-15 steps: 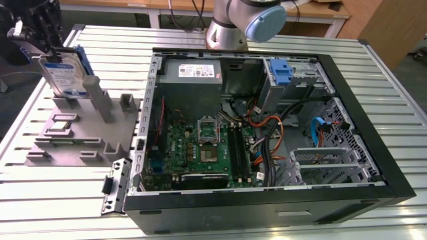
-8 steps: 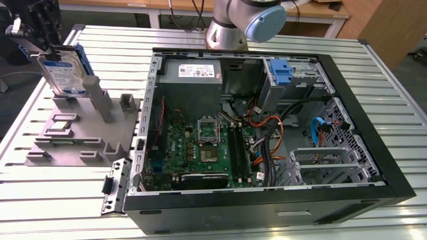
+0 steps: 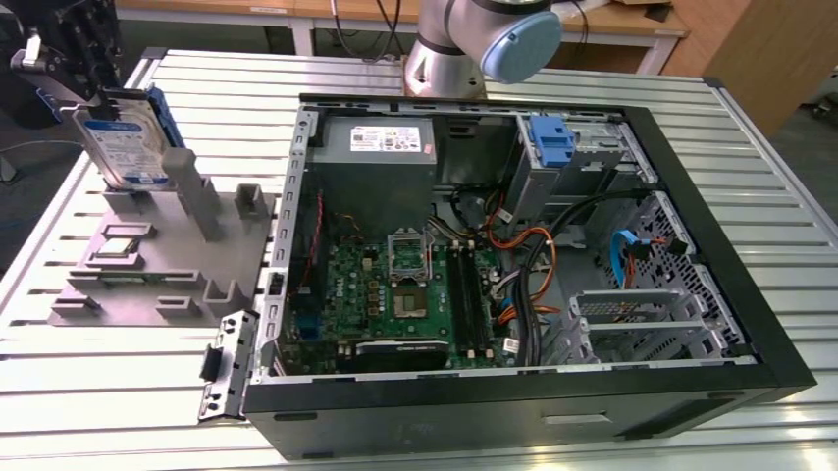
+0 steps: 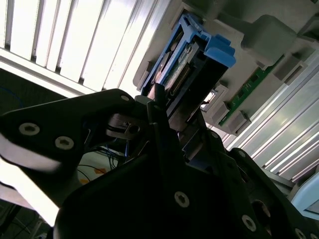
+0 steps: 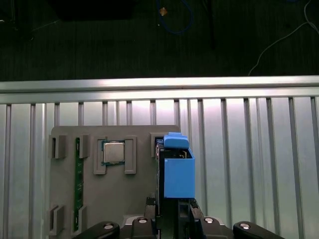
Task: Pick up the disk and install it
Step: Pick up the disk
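The disk, a silver-grey drive with a white-and-blue label in a blue carrier, stands nearly upright over the grey parts fixture at the exterior view's left. My gripper is shut on its upper end. In both wrist views the dark jaws press against the two flat sides of the disk, with the gripper close behind it. Whether the disk's lower end still rests in the fixture I cannot tell.
An open computer case lies at the exterior view's right, with a motherboard, a power supply, loose cables and a drive bay holding a blue bracket. The fixture also carries a processor chip and a memory stick.
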You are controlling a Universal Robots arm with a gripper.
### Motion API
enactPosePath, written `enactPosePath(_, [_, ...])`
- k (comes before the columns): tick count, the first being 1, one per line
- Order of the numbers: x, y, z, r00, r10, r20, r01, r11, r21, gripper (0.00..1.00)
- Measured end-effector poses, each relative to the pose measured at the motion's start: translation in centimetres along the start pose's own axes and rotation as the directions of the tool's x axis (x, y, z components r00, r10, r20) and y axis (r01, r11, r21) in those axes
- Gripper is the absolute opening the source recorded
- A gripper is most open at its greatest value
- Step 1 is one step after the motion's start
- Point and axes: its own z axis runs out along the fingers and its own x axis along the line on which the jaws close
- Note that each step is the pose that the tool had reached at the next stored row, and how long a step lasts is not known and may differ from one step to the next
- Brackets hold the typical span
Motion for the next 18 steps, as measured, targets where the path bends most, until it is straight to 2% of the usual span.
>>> enactPosePath(7, [-0.02,0.03,-0.57,1.0,0.0,0.0001,0.0,1.0,0.0002,0.35])
enactPosePath(18, [-0.03,0.04,-0.78,1.0,0.0,0.0,0.0,1.0,-0.0001,0.35])
